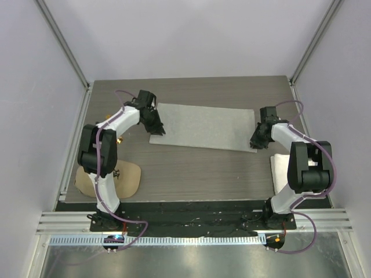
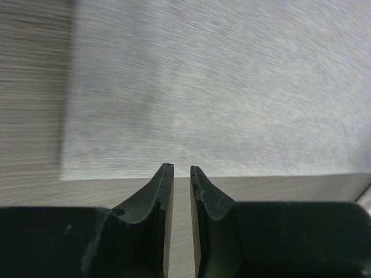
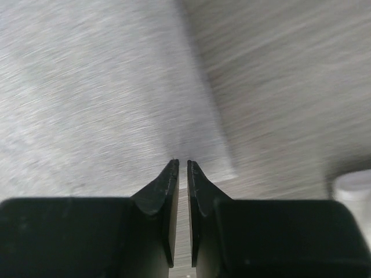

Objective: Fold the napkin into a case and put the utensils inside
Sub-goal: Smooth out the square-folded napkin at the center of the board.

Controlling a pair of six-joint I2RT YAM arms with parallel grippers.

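Mid-frame, napkin [image 1: 203, 126] laid flat, left gripper [image 1: 159, 131] and right gripper [image 1: 255, 144] set at its lower corners, fingers [image 2: 163, 194] narrowly parted, nothing pinched.

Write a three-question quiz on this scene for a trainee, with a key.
1. True or false: the napkin is already shaped into a narrow case.
2. Multiple choice: the left end effector is at the napkin's
A. near-left corner
B. far-right corner
C. centre
3. Short answer: which item lies at the near-left corner of the table?

Key
1. False. It lies flat as a wide rectangle.
2. A
3. The tan cap.
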